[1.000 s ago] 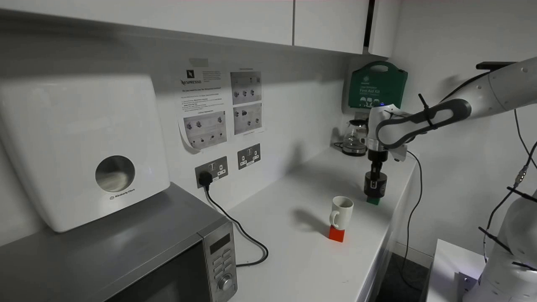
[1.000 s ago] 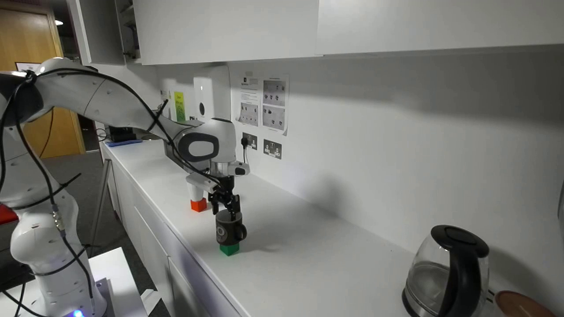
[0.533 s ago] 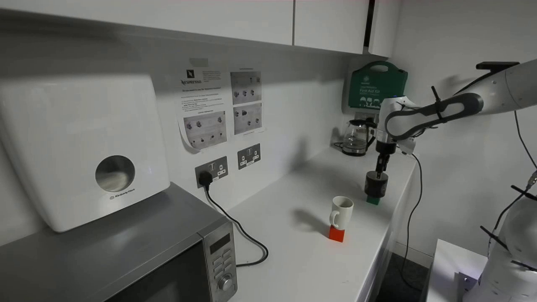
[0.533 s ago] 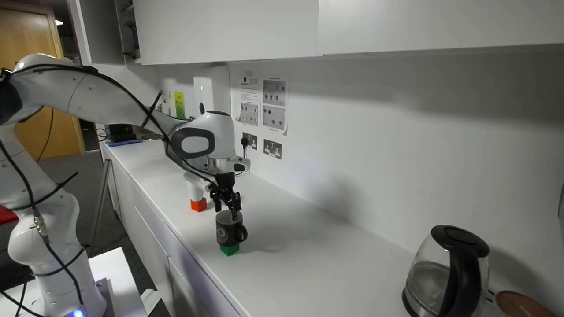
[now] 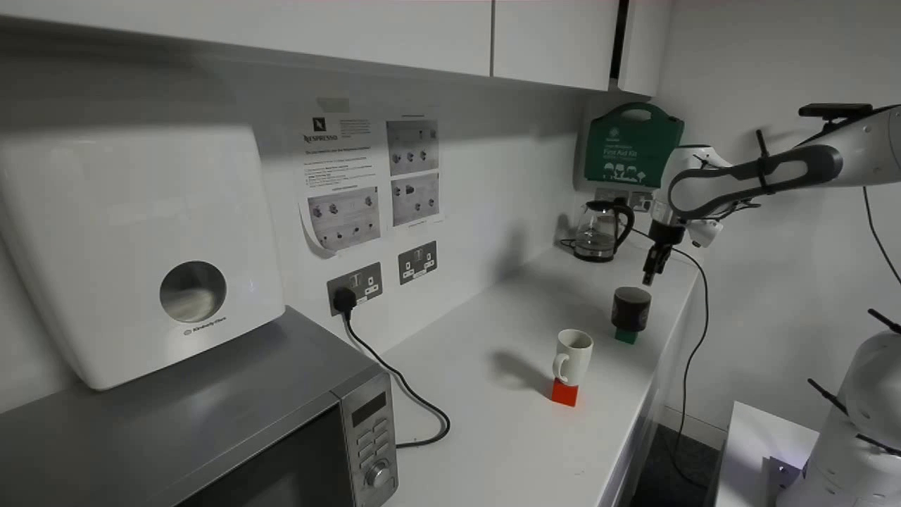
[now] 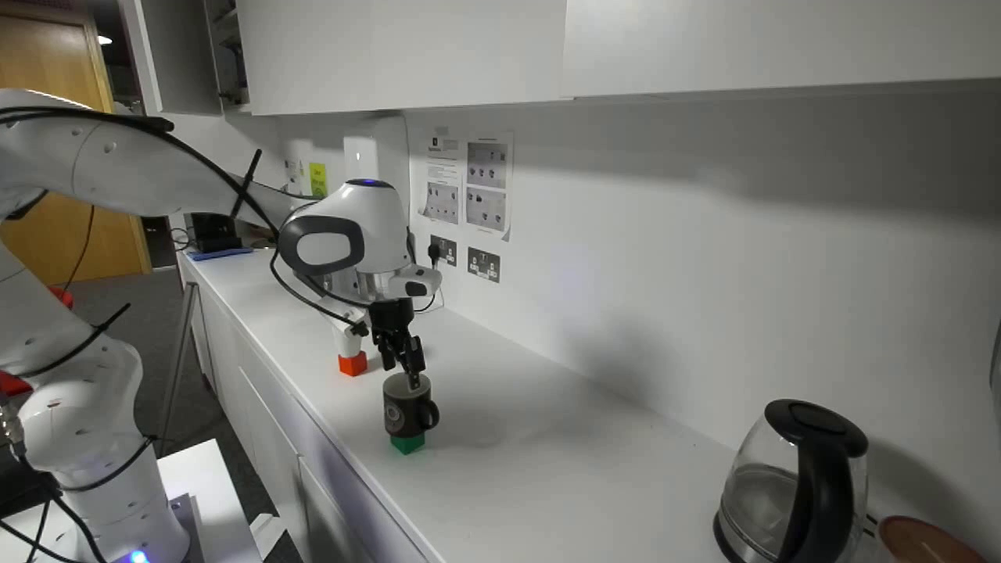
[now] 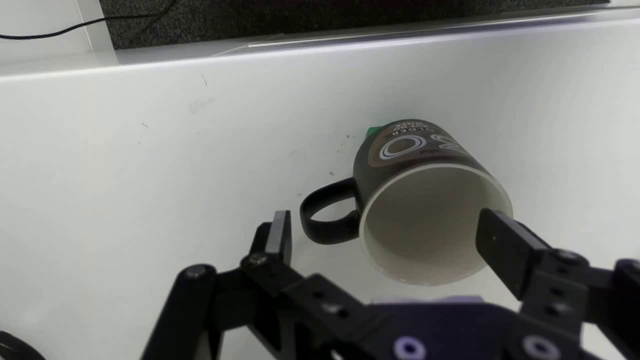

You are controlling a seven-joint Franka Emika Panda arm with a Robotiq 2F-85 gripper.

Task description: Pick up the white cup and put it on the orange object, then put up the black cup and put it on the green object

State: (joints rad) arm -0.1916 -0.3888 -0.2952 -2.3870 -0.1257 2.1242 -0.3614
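The black cup (image 5: 631, 310) stands upright on the green object (image 5: 626, 336), whose corner (image 7: 372, 130) peeks out past the cup in the wrist view. In an exterior view the white cup (image 5: 574, 358) rests upright on the orange object (image 5: 564, 393); elsewhere the arm partly hides this cup, above the orange object (image 6: 353, 363). My gripper (image 5: 651, 274) hangs tilted above the black cup, apart from it. Its jaws are spread wide with nothing held. In the wrist view the black cup (image 7: 430, 150) lies beyond the gripper (image 7: 385, 215), handle towards the left finger (image 7: 280, 237).
A glass kettle (image 5: 597, 236) stands at the counter's end by the wall, below a green first aid box (image 5: 633, 144). A microwave (image 5: 281, 422) and its black cable (image 5: 422, 405) occupy the other end. Wall cupboards (image 6: 407, 55) overhang the counter (image 6: 547, 469).
My gripper has risen out of the black cup and drawn back towards the robot's base, tilting. Its jaws stay open. Both cups and blocks have not moved.
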